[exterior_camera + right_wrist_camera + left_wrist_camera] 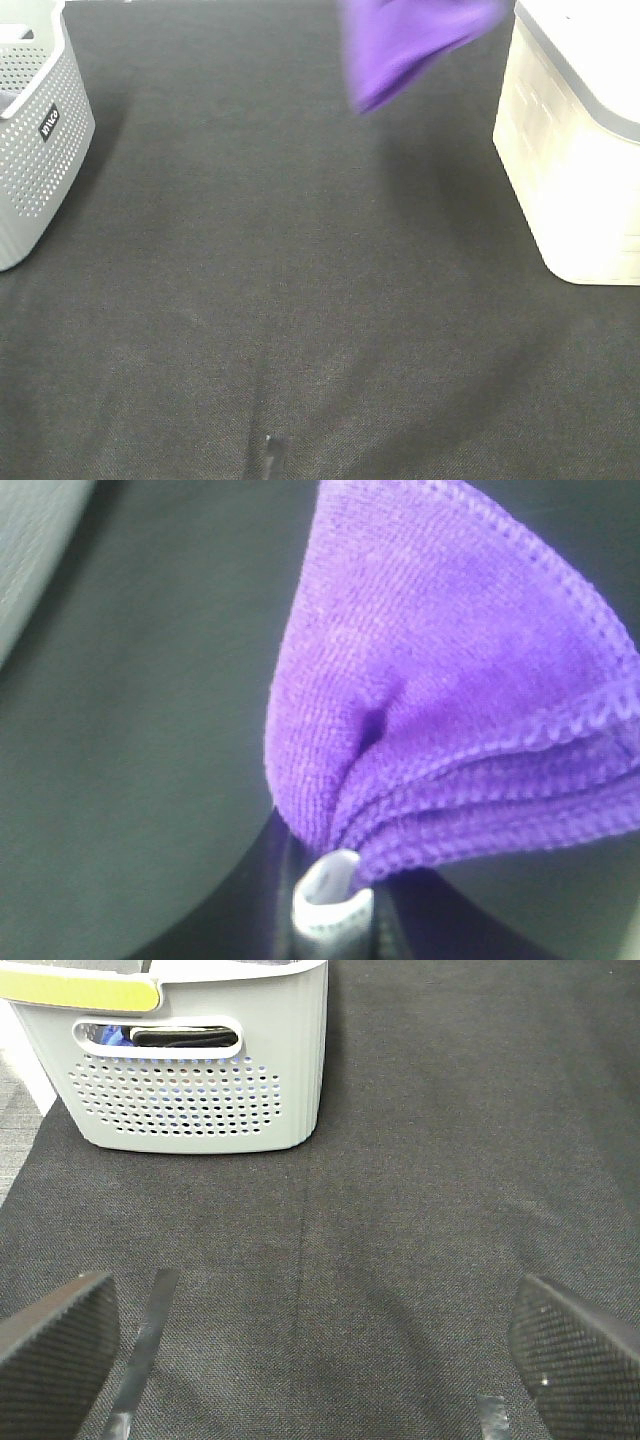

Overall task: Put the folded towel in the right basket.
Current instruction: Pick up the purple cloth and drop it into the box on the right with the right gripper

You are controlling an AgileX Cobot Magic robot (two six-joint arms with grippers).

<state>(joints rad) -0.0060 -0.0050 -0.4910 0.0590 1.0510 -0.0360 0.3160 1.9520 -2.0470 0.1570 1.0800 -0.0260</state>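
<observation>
Aloft, right gripper [333, 885] apparently pinches purple towel [405, 45] just beside right basket [560, 170] rim; left gripper [320, 1355] gapes wide.

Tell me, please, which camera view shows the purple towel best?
The right wrist view: the purple towel fills much of the frame, its folded layers and stitched edges sharp. The exterior high view catches only a blurred part hanging at the top edge, beside the white basket. The left wrist view shows none of it.

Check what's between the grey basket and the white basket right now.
Exterior high view: only the purple towel, held aloft, close to the white basket; the black mat toward the grey basket is bare.
</observation>
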